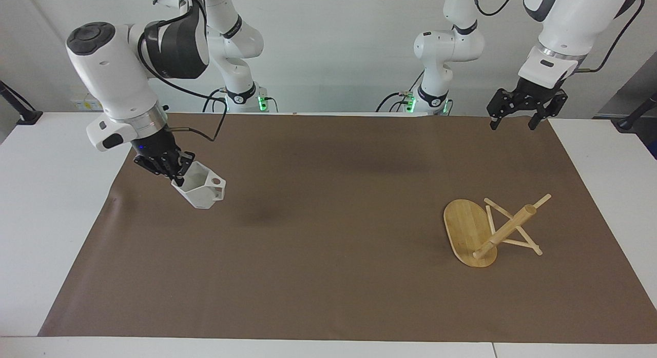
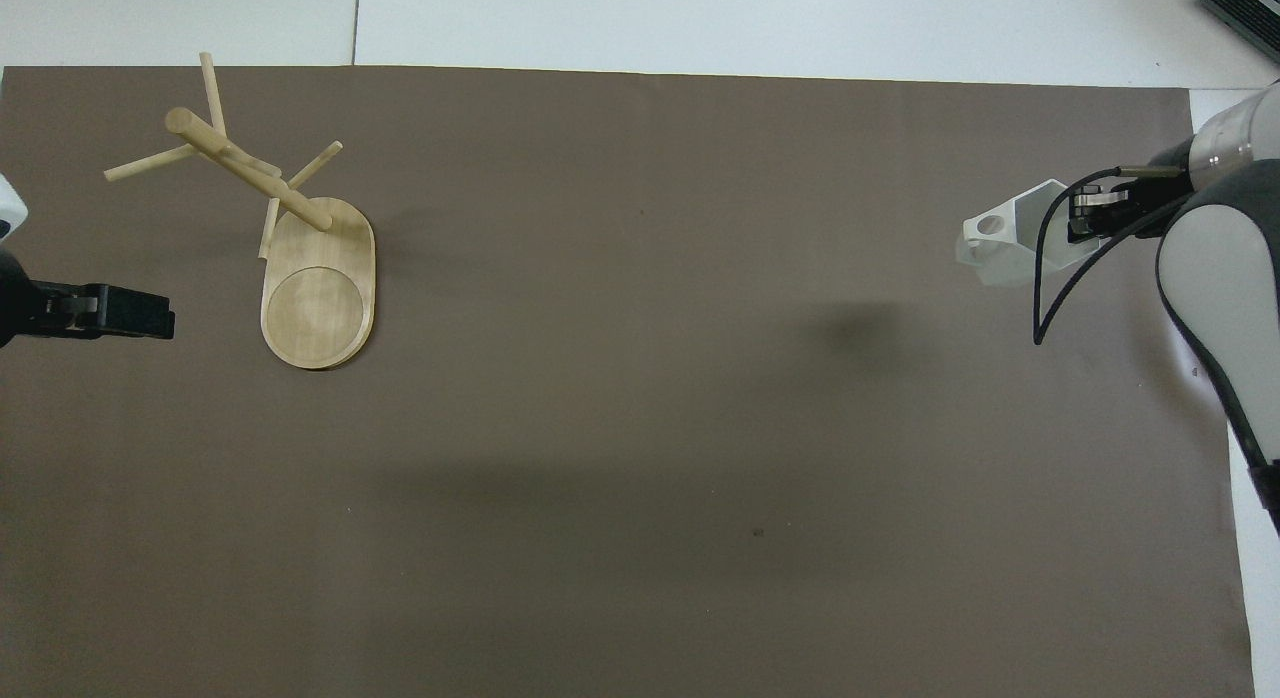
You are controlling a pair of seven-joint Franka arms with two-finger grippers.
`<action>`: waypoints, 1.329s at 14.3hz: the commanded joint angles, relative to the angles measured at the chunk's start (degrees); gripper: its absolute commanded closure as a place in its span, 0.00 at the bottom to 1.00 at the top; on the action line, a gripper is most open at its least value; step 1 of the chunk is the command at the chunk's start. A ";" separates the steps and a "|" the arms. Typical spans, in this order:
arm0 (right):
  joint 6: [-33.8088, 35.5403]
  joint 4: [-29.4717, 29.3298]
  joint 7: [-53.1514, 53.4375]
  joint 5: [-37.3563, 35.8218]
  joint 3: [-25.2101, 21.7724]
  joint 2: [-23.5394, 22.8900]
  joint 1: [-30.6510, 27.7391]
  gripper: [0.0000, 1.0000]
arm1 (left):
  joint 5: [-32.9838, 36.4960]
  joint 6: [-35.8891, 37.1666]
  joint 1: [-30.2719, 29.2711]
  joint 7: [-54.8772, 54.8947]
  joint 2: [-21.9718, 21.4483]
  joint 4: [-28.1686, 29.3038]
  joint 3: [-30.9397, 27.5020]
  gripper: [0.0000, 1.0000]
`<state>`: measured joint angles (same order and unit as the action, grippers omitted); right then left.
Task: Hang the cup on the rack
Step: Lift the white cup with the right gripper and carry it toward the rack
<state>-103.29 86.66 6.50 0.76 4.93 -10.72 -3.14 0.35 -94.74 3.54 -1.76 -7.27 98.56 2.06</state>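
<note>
The white faceted cup (image 1: 201, 190) (image 2: 1012, 240) hangs tilted in the air over the brown mat at the right arm's end of the table. My right gripper (image 1: 174, 172) (image 2: 1085, 218) is shut on its rim, and the handle with its round hole points toward the middle of the table. The bamboo rack (image 1: 487, 229) (image 2: 270, 218) stands on its oval base at the left arm's end, its post leaning and its thin pegs crossing. My left gripper (image 1: 513, 123) (image 2: 130, 313) waits open, high over the mat's edge at that end, with nothing between its fingers.
A brown mat (image 1: 328, 235) covers most of the white table (image 1: 46, 194). The cup's shadow falls on the mat beside it. The two arm bases stand at the robots' edge of the table.
</note>
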 commanded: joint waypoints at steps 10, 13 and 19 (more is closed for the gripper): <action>-1.64 -0.61 4.57 16.20 5.95 1.14 -0.11 1.00 | -0.70 0.52 -0.38 -0.17 -0.90 0.75 0.14 0.00; -1.56 -0.52 4.57 17.43 8.50 1.14 -0.11 1.00 | -0.70 0.52 -0.38 -0.17 -0.90 0.75 0.14 0.00; -1.30 0.00 5.80 28.93 10.27 1.76 -0.11 1.00 | -0.70 0.52 -0.38 -0.17 -0.90 0.75 0.14 0.00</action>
<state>-104.38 86.01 10.48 26.11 14.75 -9.98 -2.63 0.35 -94.74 3.54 -1.76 -7.27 98.56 2.06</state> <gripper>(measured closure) 0.960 0.000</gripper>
